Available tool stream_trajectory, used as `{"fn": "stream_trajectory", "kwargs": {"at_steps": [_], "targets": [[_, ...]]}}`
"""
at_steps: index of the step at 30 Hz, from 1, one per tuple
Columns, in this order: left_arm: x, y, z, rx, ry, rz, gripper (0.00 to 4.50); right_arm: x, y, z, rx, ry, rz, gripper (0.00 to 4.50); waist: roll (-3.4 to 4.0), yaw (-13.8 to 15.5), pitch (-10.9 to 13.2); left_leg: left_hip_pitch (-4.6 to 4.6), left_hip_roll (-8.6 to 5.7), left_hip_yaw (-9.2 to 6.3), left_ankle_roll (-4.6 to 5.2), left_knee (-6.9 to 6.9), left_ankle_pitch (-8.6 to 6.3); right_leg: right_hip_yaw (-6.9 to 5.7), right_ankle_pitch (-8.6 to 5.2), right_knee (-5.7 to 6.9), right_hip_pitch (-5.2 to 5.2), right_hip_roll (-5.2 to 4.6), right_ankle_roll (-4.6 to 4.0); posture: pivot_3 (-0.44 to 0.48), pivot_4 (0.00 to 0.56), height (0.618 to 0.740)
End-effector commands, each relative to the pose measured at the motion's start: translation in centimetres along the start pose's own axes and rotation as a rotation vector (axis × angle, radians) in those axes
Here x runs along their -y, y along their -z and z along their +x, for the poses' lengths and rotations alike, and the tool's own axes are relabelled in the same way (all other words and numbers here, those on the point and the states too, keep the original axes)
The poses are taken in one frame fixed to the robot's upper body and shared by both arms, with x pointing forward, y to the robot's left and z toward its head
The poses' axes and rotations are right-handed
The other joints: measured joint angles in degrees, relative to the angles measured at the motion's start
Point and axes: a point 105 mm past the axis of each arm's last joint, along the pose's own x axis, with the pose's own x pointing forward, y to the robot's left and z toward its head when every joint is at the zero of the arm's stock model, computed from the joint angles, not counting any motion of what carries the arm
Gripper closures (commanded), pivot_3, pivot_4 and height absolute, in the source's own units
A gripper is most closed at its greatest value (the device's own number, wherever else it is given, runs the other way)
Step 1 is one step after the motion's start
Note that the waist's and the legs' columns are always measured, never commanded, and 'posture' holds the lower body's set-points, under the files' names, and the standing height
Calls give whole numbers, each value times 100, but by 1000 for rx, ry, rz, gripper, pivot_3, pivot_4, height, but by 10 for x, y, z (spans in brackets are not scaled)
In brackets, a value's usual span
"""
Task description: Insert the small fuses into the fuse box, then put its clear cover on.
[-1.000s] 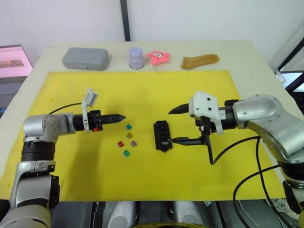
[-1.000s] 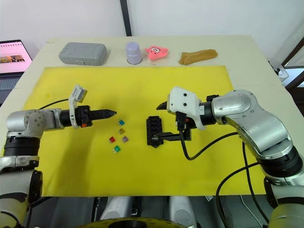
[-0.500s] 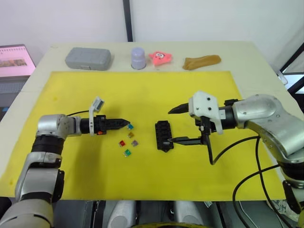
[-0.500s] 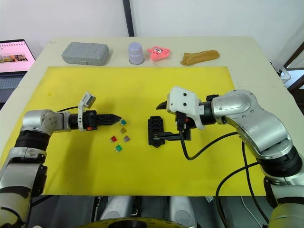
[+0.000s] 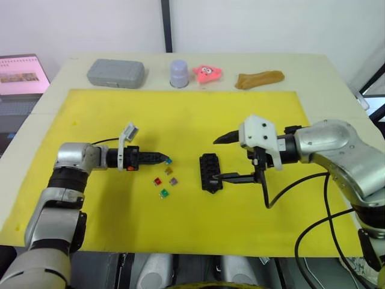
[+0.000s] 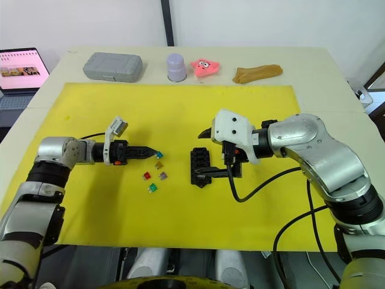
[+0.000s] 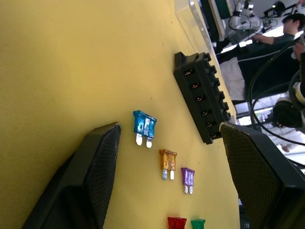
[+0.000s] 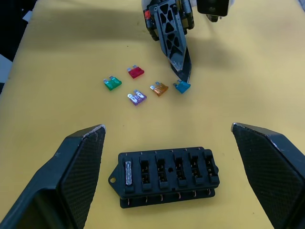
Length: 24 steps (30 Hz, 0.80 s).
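Both fingers (image 7: pixel 102 176) of left gripper (image 7: pixel 190 181) spread, empty, flanking teal fuse (image 7: pixel 144 125).

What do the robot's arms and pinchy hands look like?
Both arms are shiny silver-grey metal with rounded joints. The right arm's tool has a chunky white housing, two pointed black fingers and looping black cables. The left arm's tool is slimmer, black with an orange-red spot and a small white tab. Its fingers have textured pads.
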Motion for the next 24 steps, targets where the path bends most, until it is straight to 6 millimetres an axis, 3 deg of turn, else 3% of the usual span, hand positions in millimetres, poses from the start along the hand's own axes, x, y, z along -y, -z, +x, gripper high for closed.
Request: {"fn": "stream_trajectory", "kwargs": {"at_steps": [1, 5, 6, 8, 11, 23, 24], "targets": [[-3, 12, 14, -54, 16, -36, 1011, 2, -9, -4, 9, 23, -51, 0, 0, 5, 0, 0, 0, 0, 0, 0, 0, 0, 0, -1, 1, 0, 0, 0, 150, 740], [-2, 13, 17, -57, 26, -37, 1011, 2, -9, -4, 7, 23, -53, 0, 0, 8, 0, 0, -2, -1, 1, 0, -1, 0, 0, -6, 5, -1, 0, 0, 150, 740], [-2, 13, 17, -58, 27, -37, 1241, 2, -9, -4, 6, 23, -53, 0, 0, 8, 0, 0, -2, -1, 2, 0, -1, 0, 0, -7, 6, -1, 0, 0, 150, 740], [-2, 13, 18, -57, 28, -39, 1849, 2, -9, -4, 5, 23, -54, 0, 0, 5, 0, 0, -2, -1, 2, 0, -1, -1, 0, -8, 6, -1, 0, 0, 150, 740], [-2, 15, 19, -62, 28, -39, 3339, 3, -8, -4, 3, 24, -55, 0, -1, -1, 0, -2, -2, -1, 5, 0, -3, -1, 0, -12, 5, -1, 1, 0, 150, 740], [-13, 17, 15, -52, -31, -44, 3339, 2, -9, -4, 4, 24, -57, 0, 0, -5, 0, 0, -2, 0, 7, 0, -4, 0, 1, -12, 5, -1, 2, 0, 150, 740], [-15, 17, 14, -49, -41, -45, 3610, 3, -9, -4, 5, 25, -58, 0, 0, -5, 0, 0, -2, 0, 7, 0, -4, 0, 1, -12, 5, -1, 2, 0, 150, 740]]}}
